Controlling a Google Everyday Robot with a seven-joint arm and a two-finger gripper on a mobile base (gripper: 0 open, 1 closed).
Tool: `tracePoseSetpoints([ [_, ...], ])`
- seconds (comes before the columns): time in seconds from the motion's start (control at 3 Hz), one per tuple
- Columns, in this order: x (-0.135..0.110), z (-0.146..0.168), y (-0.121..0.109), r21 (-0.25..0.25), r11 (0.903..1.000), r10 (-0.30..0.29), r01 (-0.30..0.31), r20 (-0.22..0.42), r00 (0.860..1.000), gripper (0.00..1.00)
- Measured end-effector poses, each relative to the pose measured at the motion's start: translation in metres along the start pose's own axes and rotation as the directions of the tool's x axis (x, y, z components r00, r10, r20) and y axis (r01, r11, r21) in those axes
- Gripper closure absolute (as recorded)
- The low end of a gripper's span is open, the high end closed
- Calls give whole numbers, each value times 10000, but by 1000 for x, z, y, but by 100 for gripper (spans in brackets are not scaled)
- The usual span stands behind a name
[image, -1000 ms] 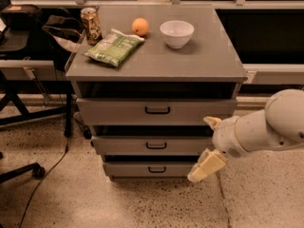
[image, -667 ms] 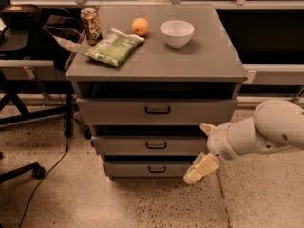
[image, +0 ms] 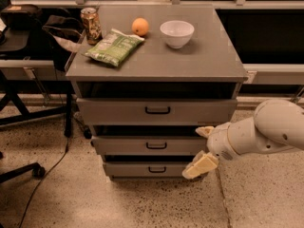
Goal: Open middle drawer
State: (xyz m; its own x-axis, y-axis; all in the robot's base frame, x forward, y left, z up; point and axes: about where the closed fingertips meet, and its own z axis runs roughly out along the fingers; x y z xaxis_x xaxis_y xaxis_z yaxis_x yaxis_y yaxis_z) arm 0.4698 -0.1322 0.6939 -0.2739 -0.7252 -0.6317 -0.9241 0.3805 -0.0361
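The gripper, jaws spread wide, hangs at the right end of the middle drawer, just below the top drawer. On the desk, print on the can and green bag is unreadable.

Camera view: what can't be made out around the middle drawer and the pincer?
- The middle drawer: its right end is hidden behind the pincer, which hangs open there; contact with the front cannot be judged.
- Drawer insides: only dark gaps show above each front.
- The arm: cut off by the right edge; base out of view.
- The can: label too small to read.
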Motion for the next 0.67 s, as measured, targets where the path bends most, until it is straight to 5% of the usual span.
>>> tracePoseSetpoints([
  [0.67, 3, 10, 10, -194, 9995, 259, -252, 357, 9990, 73],
])
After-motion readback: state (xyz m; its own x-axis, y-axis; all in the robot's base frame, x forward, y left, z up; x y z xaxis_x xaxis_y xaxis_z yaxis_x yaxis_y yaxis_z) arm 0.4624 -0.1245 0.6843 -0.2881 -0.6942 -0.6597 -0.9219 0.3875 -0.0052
